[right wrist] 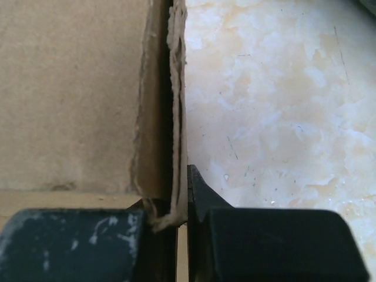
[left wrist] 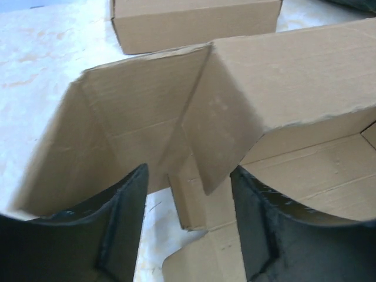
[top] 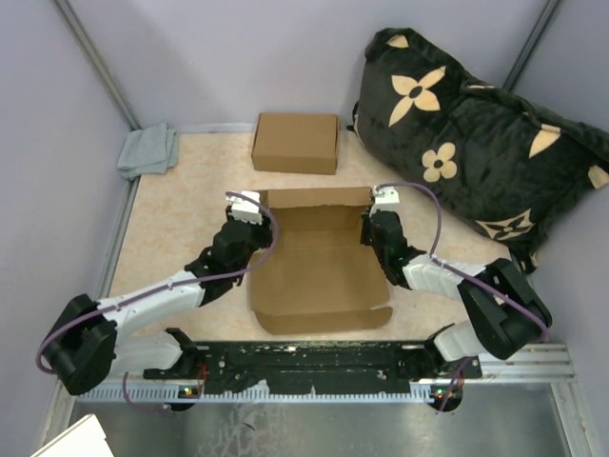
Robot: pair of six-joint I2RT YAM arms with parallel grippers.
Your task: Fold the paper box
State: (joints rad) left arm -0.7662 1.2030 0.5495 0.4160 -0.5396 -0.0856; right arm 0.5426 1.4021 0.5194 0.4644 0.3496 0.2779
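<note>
Box (top: 319, 262), of brown cardboard, lies open and half-formed at the middle of the bench (top: 181, 219), between the two arms. Its floor is flat on the surface, its rear wall stands upright, and a front flap lies flat toward the arm bases.

Left tool (top: 249, 214) sits at the rear left corner of the box. In the left wrist view its dark fingers (left wrist: 126, 223) stand well apart, with the folded corner panel rising between and beyond them. The jaws grip nothing, though whether a pad brushes the cardboard is hard to judge from this angle.

Right tool (top: 373, 214) sits at the rear right corner. In the right wrist view it is closed tight, with the thin edge of the box's right side wall (right wrist: 176, 117) pinched between the fingertips and held upright. Bare bench shows to the right of that wall.

Second box (top: 296, 143), closed, rests behind the open one, near the back wall and apart from it. Grey cloth (top: 147, 150) lies crumpled in the far left corner. Black cushion (top: 466, 133) with tan flower shapes leans at the far right.
</note>
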